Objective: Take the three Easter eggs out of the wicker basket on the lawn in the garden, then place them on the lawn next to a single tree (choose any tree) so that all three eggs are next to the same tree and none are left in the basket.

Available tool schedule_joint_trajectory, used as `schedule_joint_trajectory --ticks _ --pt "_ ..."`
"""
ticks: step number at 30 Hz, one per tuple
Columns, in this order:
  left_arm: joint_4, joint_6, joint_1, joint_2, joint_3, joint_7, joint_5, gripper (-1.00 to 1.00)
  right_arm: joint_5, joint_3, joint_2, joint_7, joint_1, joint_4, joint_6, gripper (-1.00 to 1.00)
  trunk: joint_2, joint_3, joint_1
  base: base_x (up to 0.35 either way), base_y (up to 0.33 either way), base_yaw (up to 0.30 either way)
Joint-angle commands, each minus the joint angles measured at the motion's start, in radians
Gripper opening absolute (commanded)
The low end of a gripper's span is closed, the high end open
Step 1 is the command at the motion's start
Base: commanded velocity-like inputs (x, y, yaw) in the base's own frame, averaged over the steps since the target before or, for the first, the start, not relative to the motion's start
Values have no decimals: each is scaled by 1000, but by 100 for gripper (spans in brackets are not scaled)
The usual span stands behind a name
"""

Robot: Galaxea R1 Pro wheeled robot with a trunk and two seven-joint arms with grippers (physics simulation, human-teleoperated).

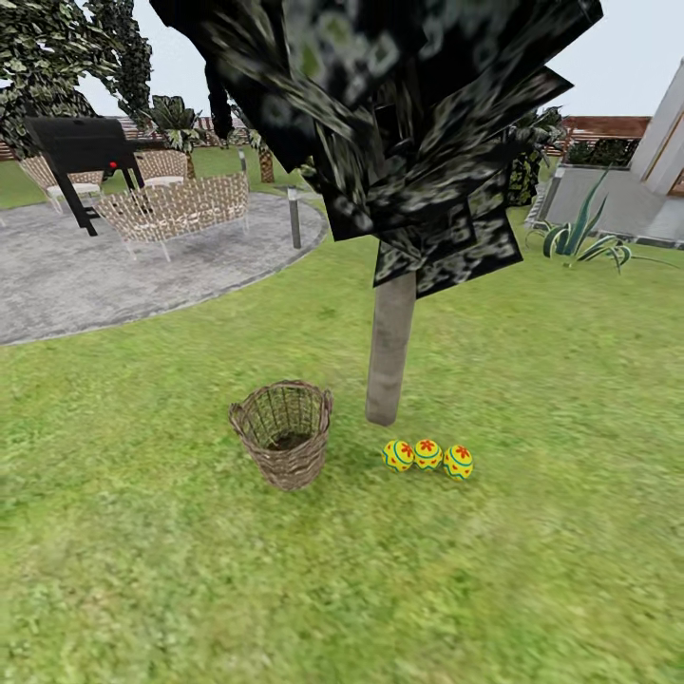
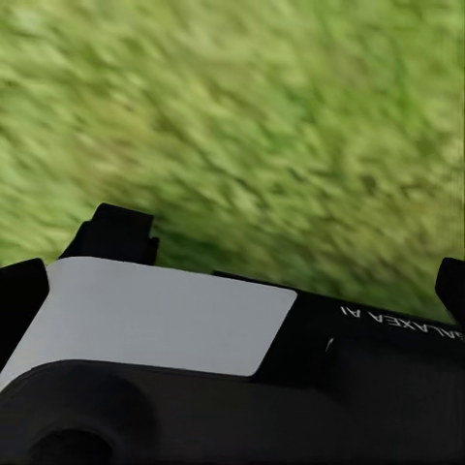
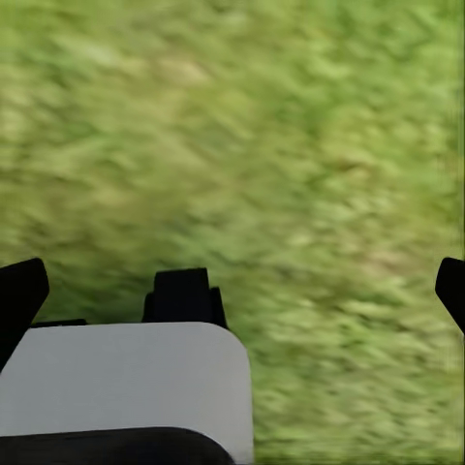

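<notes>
Three Easter eggs (image 1: 427,456) are seen lying in a row on the lawn (image 1: 532,570), touching one another, just beside the foot of the tree (image 1: 389,351). The wicker basket (image 1: 283,432) stands upright near them, nothing visible inside. In each wrist view the jaws are spread wide over blurred grass, holding nothing.

Both end effectors (image 2: 232,266) (image 3: 232,281) — fingers spread

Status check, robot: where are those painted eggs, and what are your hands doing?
Both end effectors open, empty. Three Easter eggs on lawn beside tree. Wicker basket empty.
</notes>
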Motion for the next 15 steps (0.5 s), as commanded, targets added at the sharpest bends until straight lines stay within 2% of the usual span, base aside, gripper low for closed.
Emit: schedule_joint_trajectory --ticks 1,4,15 --pt "4 -1 0 -3 0 5 0 100 0 0 0 0 2 3 1 100 7 3 -4 0 0 0" --pt "32 -13 0 -8 -2 13 -1 100 1 0 0 0 5 10 4 100 28 13 -15 0 0 0" --pt "40 -13 0 -7 -3 7 6 100 -2 -1 -4 -1 6 8 4 100 28 13 -15 0 0 0"
